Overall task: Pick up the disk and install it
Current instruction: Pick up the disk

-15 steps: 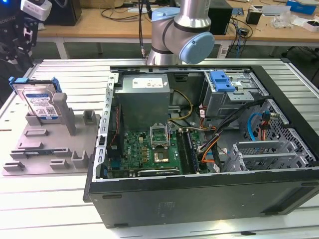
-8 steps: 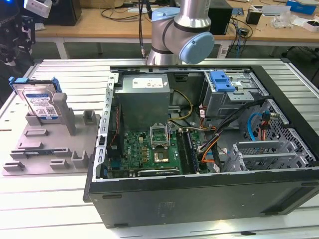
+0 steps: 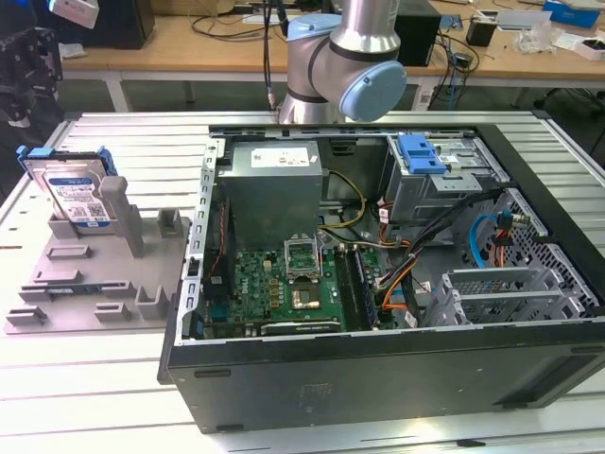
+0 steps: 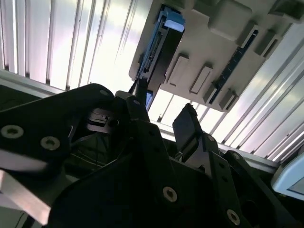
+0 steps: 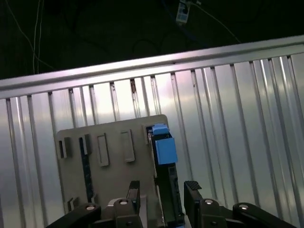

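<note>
My gripper [image 5: 163,187] has its jaws spread wide, with nothing pinched between them. In both wrist views the two black fingers [image 4: 189,124] stand apart with open space between them.

The disk [image 5: 164,167] lies straight ahead of that gap. It stands on edge, so I look along its thin dark side, which carries a blue rail [image 5: 161,145]. It lines up with the middle of my jaws, one finger to each side of its line, and neither finger touches it. In the exterior view the disk [image 3: 74,194] stands upright with its white-and-blue label facing out, slotted into one end of the holder [image 3: 95,284].

The holder is grey, with posts and small slots, and it spreads away from the disk on one finger's side. Past the other finger runs the ribbed metal table [image 5: 228,118].

The open case [image 3: 378,378] sits well away from my jaws, on the exterior view's right of the holder. A blue latch [image 3: 421,153] sits on its drive bay.
</note>
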